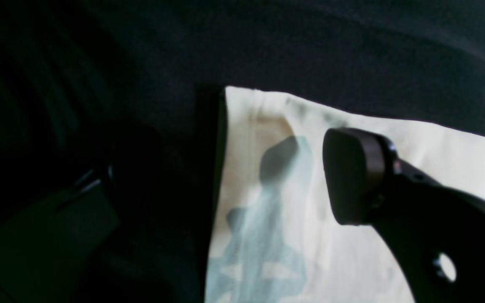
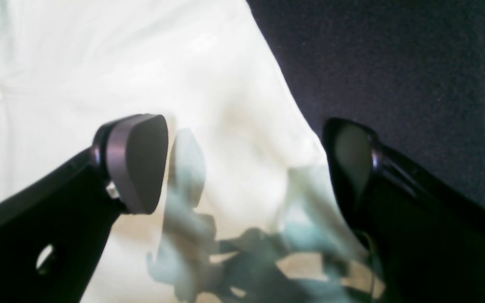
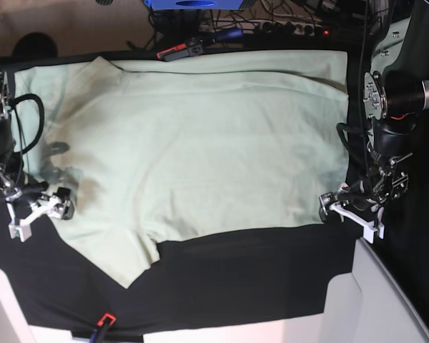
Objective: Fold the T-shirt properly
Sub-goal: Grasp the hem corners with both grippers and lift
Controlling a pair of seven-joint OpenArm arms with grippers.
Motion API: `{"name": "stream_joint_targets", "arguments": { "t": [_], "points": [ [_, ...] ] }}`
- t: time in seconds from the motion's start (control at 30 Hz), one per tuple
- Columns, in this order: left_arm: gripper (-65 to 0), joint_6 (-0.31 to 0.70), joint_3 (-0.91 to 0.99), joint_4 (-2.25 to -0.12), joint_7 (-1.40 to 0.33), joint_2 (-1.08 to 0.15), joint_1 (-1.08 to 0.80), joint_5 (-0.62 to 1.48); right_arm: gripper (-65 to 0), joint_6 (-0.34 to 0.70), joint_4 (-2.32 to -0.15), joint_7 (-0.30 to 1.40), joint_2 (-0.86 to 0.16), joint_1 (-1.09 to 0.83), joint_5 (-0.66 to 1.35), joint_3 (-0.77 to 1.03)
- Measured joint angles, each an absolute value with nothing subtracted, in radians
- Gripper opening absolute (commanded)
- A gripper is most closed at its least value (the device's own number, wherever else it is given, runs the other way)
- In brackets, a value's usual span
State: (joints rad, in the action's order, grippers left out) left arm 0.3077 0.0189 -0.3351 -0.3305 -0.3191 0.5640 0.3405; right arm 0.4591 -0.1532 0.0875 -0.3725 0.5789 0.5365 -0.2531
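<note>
Lab bench — cables [image 3: 286, 21], black cloth [image 3: 257, 271]

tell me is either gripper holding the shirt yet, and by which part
Nothing is held. The left gripper and right gripper stand open over edges of the T-shirt.

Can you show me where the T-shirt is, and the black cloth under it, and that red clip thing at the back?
T-shirt [image 3: 193, 150], base view, middle of its body.
Black cloth [image 3: 250, 271], base view, bare part below the shirt's edge.
Red clip [image 3: 175, 51], base view, its red handle.

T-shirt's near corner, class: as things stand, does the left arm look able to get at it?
Probably yes. The left gripper hangs open right at the T-shirt corner, one finger over the fabric, and nothing lies between them on the black cloth.
</note>
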Motion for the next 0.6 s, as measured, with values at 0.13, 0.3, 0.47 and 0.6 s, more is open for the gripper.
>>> {"name": "stream_joint_targets", "arguments": {
  "t": [0.13,0.3,0.47,0.6],
  "points": [
    [-5.4,0.277,0.014,-0.336,-0.307,-0.284,0.566,0.324,-10.9,0.455,-0.154,0.088,-0.371,0.579,0.537,-0.253],
    [-5.4,0.28,0.016,-0.338,-0.302,-0.256,0.57,0.325,-10.9,0.455,-0.154,0.09,-0.371,0.579,0.537,-0.253],
    [-5.9,0.279,0.014,-0.338,-0.298,-0.247,0.57,0.325,-10.9,0.455,-0.154,0.09,-0.371,0.579,0.537,-0.253],
    [-20.7,0.28,0.023,-0.342,-0.287,-0.238,0.56,0.33,-10.9,0.455,-0.154,0.09,-0.371,0.579,0.537,-0.253]
  ]
}}
